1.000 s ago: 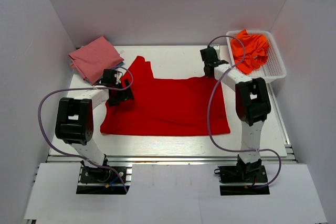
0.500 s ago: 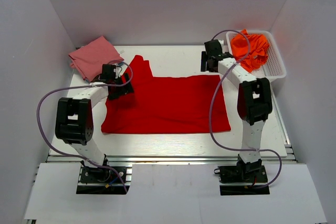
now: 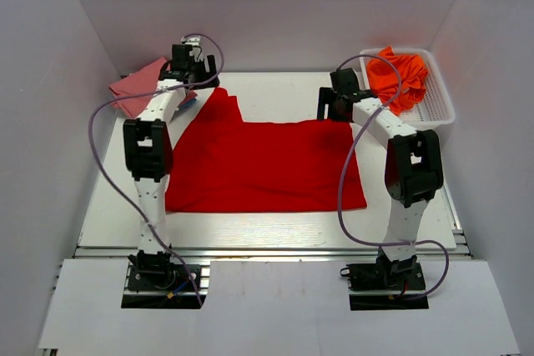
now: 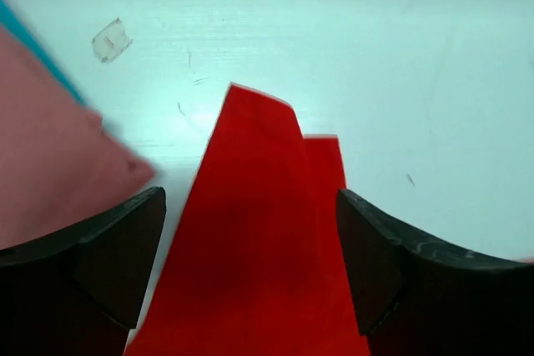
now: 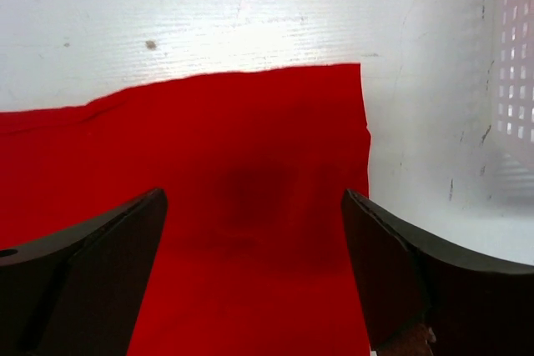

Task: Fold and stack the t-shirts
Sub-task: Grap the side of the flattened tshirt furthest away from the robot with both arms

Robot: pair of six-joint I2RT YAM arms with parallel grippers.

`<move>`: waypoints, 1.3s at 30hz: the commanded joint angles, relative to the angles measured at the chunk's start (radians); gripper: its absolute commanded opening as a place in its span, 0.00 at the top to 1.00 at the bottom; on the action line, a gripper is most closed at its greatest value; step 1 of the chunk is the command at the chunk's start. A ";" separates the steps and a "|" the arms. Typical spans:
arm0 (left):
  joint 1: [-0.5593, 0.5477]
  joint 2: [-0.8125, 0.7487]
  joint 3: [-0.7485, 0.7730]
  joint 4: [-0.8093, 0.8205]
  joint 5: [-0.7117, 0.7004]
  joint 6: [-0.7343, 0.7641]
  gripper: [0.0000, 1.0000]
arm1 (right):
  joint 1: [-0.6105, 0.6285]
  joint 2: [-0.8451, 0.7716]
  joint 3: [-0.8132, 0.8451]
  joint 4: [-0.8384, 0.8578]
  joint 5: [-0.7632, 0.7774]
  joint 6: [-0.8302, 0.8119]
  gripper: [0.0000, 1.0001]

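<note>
A bright red t-shirt (image 3: pixel 263 164) lies spread flat on the white table. Its far left sleeve (image 4: pixel 254 239) points toward the back wall. My left gripper (image 3: pixel 193 72) hovers open over that sleeve, with the cloth lying between its fingers (image 4: pixel 117 256) and not pinched. My right gripper (image 3: pixel 338 104) stands open above the shirt's far right corner (image 5: pixel 275 147), holding nothing. A folded dusty pink t-shirt (image 3: pixel 135 87) lies at the back left, with a teal edge (image 4: pixel 33 43) showing under it. Orange t-shirts (image 3: pixel 399 77) are heaped in the basket.
The white mesh basket (image 3: pixel 442 110) stands at the back right, close beside my right gripper, and its wall (image 5: pixel 517 81) shows in the right wrist view. White walls enclose the table on three sides. Purple cables loop from both arms.
My right gripper opened, let go of the shirt's far right corner and hangs just above it. My left arm swung from the shirt's left edge to the back, over the sleeve tip.
</note>
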 commanded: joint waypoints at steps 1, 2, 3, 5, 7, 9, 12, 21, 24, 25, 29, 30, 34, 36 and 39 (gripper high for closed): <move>-0.004 0.173 0.229 -0.134 -0.011 0.080 0.09 | -0.012 0.018 0.078 0.006 -0.024 0.004 0.10; -0.004 0.202 0.289 -0.113 -0.011 0.080 0.14 | -0.012 0.025 0.108 -0.010 -0.023 -0.002 0.10; -0.004 0.234 0.289 -0.083 -0.022 0.080 0.18 | -0.015 0.035 0.116 -0.020 -0.023 -0.007 0.10; -0.004 0.248 0.268 0.028 -0.022 0.089 0.22 | -0.018 0.053 0.136 -0.037 -0.021 -0.010 0.10; -0.004 0.273 0.259 0.098 -0.013 0.089 0.22 | -0.018 0.062 0.142 -0.042 -0.031 -0.016 0.10; -0.004 0.305 0.259 0.156 0.030 0.080 0.22 | -0.018 0.070 0.138 -0.040 -0.034 -0.015 0.10; -0.004 0.373 0.311 0.171 0.089 0.080 0.23 | -0.021 0.093 0.142 -0.043 -0.035 -0.013 0.10; -0.013 0.404 0.288 0.123 -0.043 0.172 0.58 | -0.036 0.127 0.161 -0.050 -0.005 0.002 0.10; -0.036 0.425 0.279 0.112 -0.063 0.222 0.67 | -0.041 0.140 0.176 -0.040 -0.005 0.004 0.10; -0.036 0.425 0.279 0.101 -0.063 0.235 0.67 | -0.045 0.144 0.187 -0.040 -0.004 0.007 0.10; -0.056 0.434 0.279 0.101 -0.089 0.261 0.97 | -0.051 0.191 0.217 -0.048 -0.004 0.018 0.10; -0.056 0.434 0.279 0.112 -0.098 0.261 1.00 | -0.053 0.208 0.231 -0.048 -0.001 0.025 0.10; -0.056 0.376 0.245 0.137 -0.163 0.238 1.00 | -0.074 0.255 0.265 -0.071 0.043 0.073 0.10; -0.056 0.307 0.126 0.206 -0.195 0.216 1.00 | -0.081 0.274 0.277 -0.071 0.019 0.094 0.10; -0.056 0.162 -0.035 0.354 -0.214 0.201 1.00 | -0.091 0.298 0.302 -0.068 -0.001 0.091 0.10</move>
